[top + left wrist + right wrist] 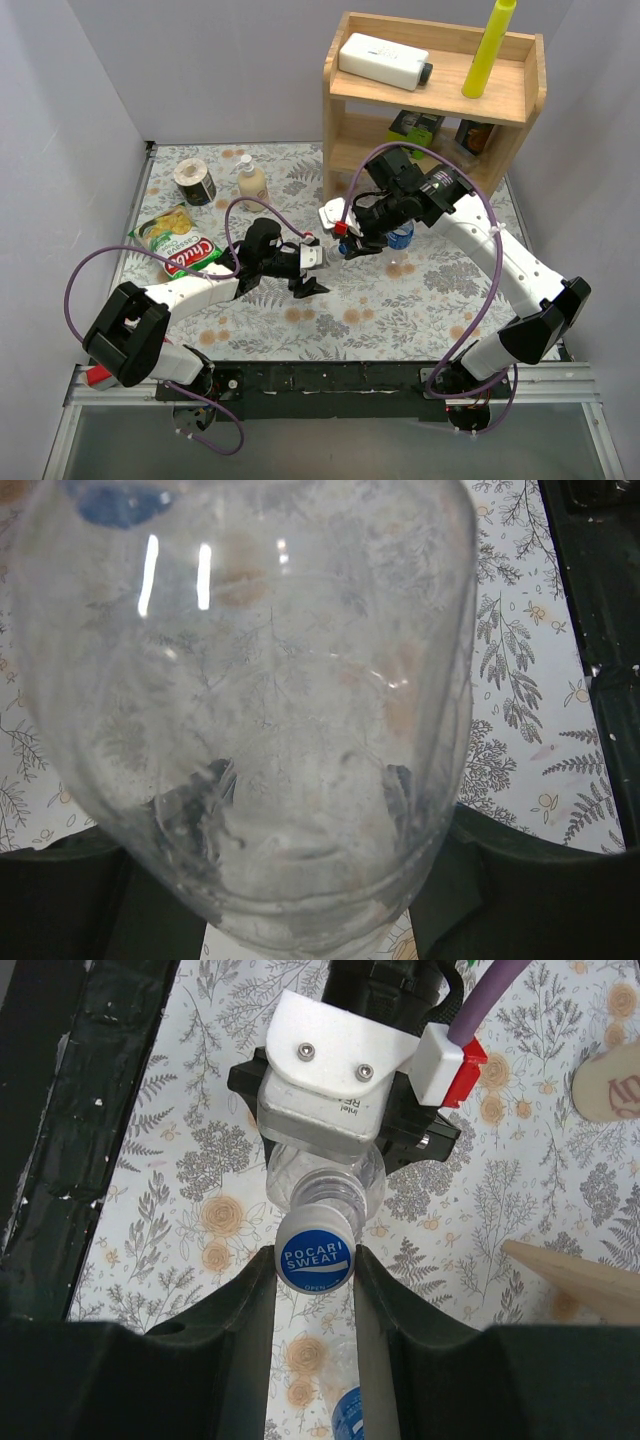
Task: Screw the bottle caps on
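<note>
**Cap 1 going on the plain bottle**

Just in front of the wooden shelf [440,90], the left hand [308,270] is clamped round the plain clear bottle [250,710], neck pointing at the right hand [350,243]. That one has its fingers squeezed onto the blue cap [315,1252], right at the bottle's mouth. Looks like threading time to me: the next move needs a straight push along the neck plus twisting. The labelled bottle [400,237] stands on the surface [400,300] in front of the shelf too. Can't tell if the threads have caught, and I can't find cap 2.

place: robot lab test cell | cues: plain grey partition walls [60,100], floral-cloth table [400,300], small wooden shelf [430,105]
</note>
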`<action>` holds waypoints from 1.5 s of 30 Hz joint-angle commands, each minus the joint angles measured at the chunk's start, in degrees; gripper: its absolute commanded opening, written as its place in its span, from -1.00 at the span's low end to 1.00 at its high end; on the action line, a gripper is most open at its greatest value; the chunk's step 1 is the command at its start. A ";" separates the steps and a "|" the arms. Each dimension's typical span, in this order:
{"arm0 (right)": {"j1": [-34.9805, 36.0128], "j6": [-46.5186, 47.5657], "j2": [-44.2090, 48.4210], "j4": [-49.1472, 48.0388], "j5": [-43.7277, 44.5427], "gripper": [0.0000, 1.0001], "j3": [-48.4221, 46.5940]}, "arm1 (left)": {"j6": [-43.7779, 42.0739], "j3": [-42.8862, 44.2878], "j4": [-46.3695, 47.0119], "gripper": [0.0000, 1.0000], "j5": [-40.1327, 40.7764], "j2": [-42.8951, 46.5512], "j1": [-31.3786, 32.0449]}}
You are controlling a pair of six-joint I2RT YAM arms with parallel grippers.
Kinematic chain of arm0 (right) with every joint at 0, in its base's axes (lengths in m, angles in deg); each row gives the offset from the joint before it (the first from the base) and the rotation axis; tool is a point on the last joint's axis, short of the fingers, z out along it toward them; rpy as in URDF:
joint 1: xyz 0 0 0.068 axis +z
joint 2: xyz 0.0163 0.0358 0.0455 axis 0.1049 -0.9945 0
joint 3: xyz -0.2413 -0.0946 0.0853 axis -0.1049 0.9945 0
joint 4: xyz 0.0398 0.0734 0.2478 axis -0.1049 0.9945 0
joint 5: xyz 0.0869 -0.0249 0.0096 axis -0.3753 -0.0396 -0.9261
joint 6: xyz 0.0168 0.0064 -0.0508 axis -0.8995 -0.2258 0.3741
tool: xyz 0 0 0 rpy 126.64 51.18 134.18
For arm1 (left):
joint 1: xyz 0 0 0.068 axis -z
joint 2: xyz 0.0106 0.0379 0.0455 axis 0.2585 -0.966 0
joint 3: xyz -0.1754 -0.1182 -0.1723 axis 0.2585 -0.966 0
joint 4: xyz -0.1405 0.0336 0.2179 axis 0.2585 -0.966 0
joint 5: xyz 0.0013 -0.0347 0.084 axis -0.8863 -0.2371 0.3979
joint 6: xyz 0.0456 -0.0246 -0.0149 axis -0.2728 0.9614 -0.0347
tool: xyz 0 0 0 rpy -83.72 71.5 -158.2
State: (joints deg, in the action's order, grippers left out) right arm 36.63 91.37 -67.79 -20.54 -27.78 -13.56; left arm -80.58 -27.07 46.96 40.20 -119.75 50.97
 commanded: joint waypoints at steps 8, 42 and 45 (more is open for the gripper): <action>1.82 0.67 -0.21 -2.73 4.68 -0.52 -1.12 | -1.02 -0.42 3.41 -1.00 -1.84 1.92 0.58; 3.14 4.80 -4.07 5.36 2.57 -0.50 1.60 | 9.52 -4.55 21.95 -1.00 2.46 0.78 0.66; 3.14 1.64 -3.28 0.81 5.02 -0.50 3.26 | 9.79 -4.73 23.36 -1.00 2.11 0.95 0.58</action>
State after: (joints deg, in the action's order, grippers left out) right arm 39.15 97.95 -71.13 -20.13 -24.28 -13.71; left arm -73.24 -33.47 57.98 43.39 -120.34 51.60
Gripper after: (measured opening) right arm 0.393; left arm 0.598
